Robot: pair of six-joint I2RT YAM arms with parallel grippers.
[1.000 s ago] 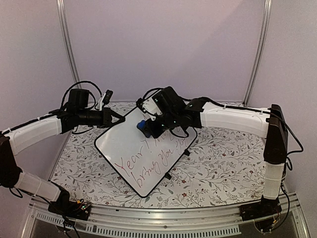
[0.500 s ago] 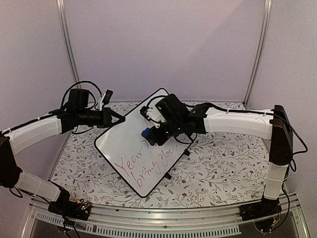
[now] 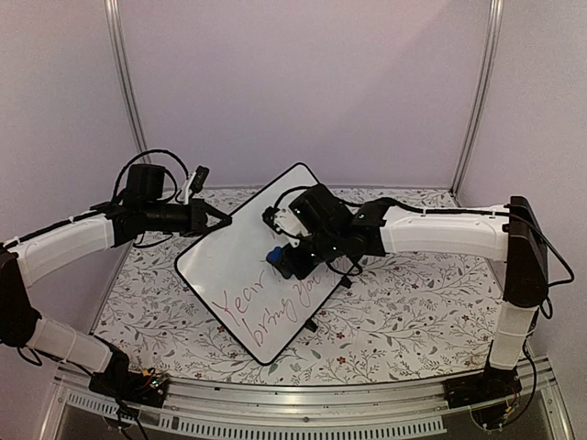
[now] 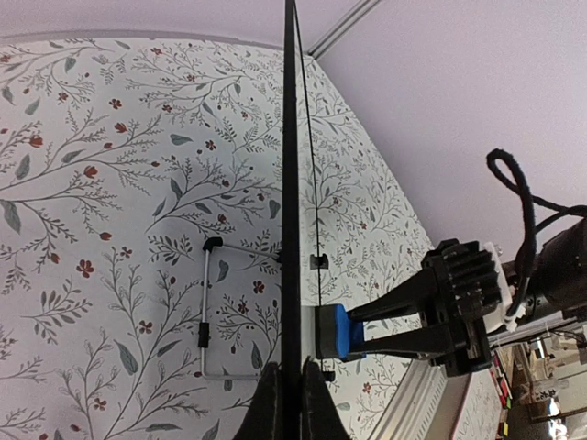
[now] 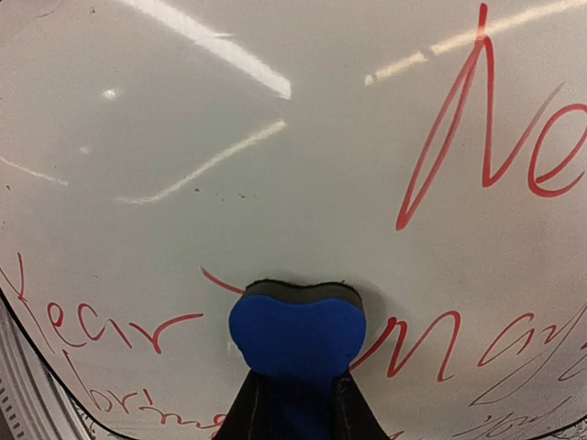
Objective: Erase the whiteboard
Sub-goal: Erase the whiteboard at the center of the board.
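Observation:
The whiteboard [image 3: 240, 275] stands tilted on the floral table, with red handwriting on its lower half and a wiped upper part. My left gripper [image 3: 223, 217] is shut on its upper left rim; the left wrist view shows the rim [image 4: 290, 183] edge-on between my fingers. My right gripper [image 3: 286, 259] is shut on a blue eraser [image 3: 274, 255] and presses its dark felt against the board's middle. In the right wrist view the eraser [image 5: 295, 335] sits among red letters on the board [image 5: 275, 110]. It also shows in the left wrist view [image 4: 332, 331].
The board's wire stand [image 4: 209, 312] rests on the floral tablecloth [image 3: 413, 302] behind it. Two small black feet [image 3: 311, 324] show at the board's right edge. Metal frame posts [image 3: 124, 87] and pale walls enclose the table. An aluminium rail [image 3: 303, 403] runs along the near edge.
My right gripper has slid the eraser down and a little right across the board, from the upper middle onto the red writing. The left arm and board have held still.

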